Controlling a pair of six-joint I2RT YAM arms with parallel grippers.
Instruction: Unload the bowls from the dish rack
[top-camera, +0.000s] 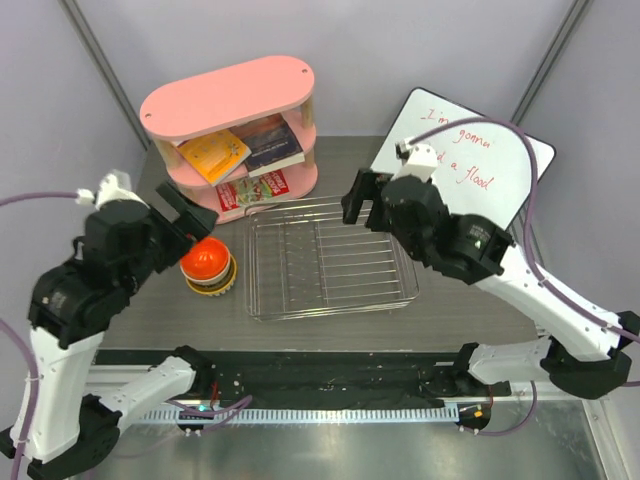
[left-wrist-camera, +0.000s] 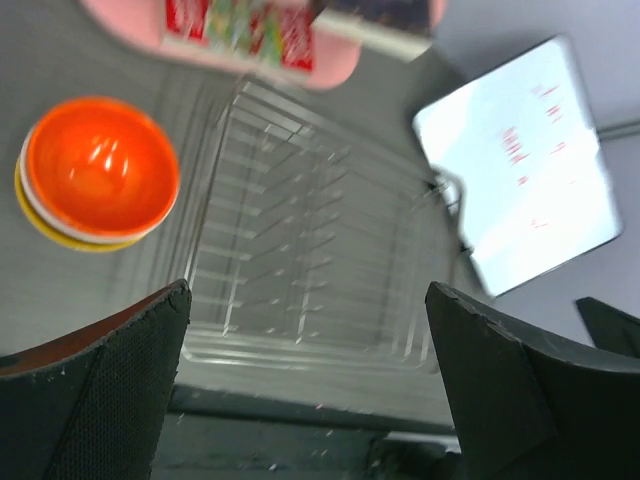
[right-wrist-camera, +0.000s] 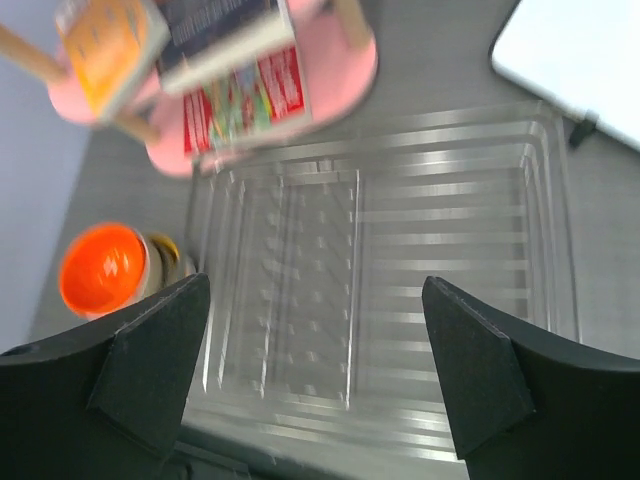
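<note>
The dish rack (top-camera: 330, 262) is one shallow rect. tray of thin, shiny silver wire w/ parallel bars and a raised, rounded rim. It sits at the ctr of the top view on the matte grey table (top-camera: 150, 315). The bowls (top-camera: 208, 264) stand just left of it, outside the rim, nested in a single stack. A glossy orange-red bowl (left-wrist-camera: 100, 165) w/ a smooth inside is on top, a white rim shows under it and a yellow one at the bottom, so three layers are visible. In the left wrist view the stack is at upper left, beside the rack's corner.

The left claw (left-wrist-camera: 308, 290) has two black, rough-textured fingers (left-wrist-camera: 120, 390) spread wide w/ nothing between them, and it hovers to the left of the rack. The right claw (right-wrist-camera: 315, 283) is the same: jaws wide apart, holding nothing, but above the rack.

At the top of the frame is one pink oval shelf (top-camera: 230, 105) w/ a smooth top, pale wooden posts and two tiers. It holds three books (top-camera: 213, 155): one yellow, one dark and one red on the lower tier. At upper right is one whiteboard (top-camera: 470, 160) w/ rounded corners and red handwriting, near the rack's far right corner.
</note>
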